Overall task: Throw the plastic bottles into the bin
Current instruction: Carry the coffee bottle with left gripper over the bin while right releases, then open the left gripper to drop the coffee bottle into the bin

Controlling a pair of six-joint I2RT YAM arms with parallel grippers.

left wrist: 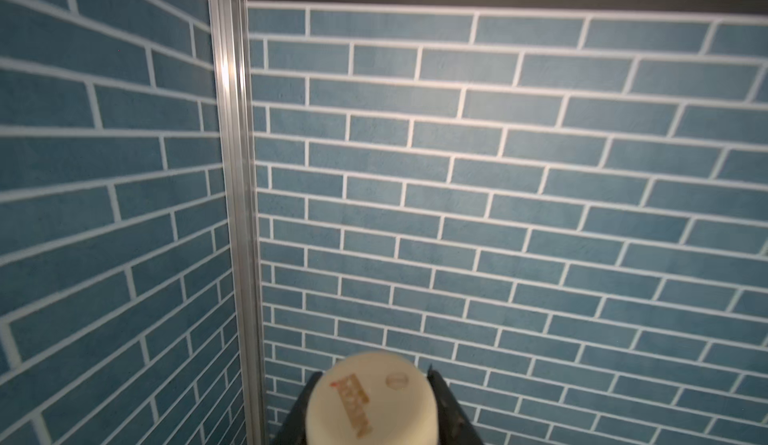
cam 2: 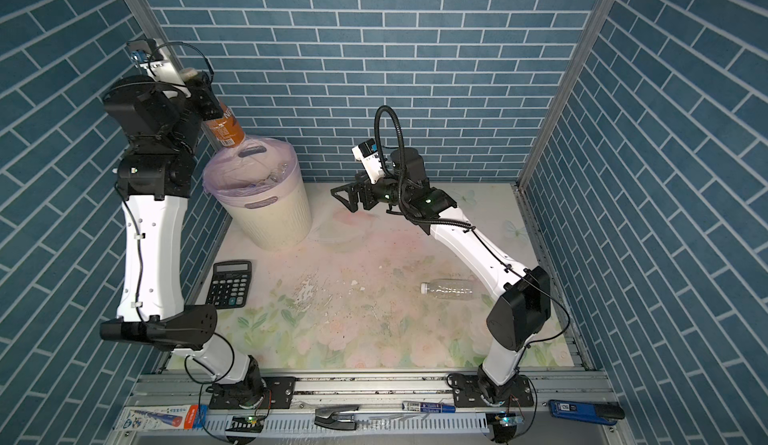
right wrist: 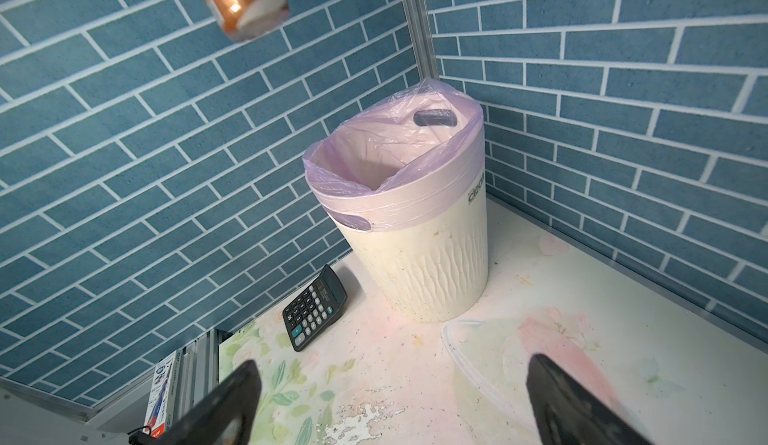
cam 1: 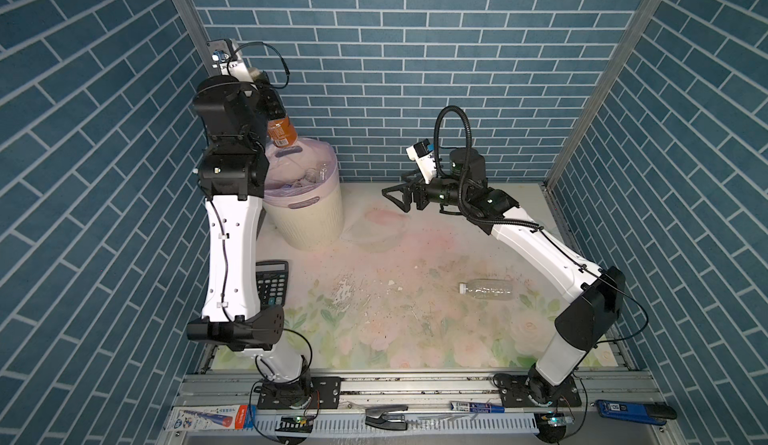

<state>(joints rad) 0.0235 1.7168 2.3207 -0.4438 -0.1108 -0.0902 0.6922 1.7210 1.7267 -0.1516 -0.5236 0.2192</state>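
Brown-labelled bottle (cam 1: 282, 131) steeply tilted, cap up, base toward bin (cam 1: 307, 222)

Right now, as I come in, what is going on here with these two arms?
The left gripper is shut on a brown-labelled bottle, gripped near its cap and held high by the bin, not yet released. The bin, in the back-left corner, has other bottles lying in its pink bag. The right gripper is open and empty, hovering above the table and facing the bin. One clear bottle lies on its side at the table's right; a black calculator sits at its left.
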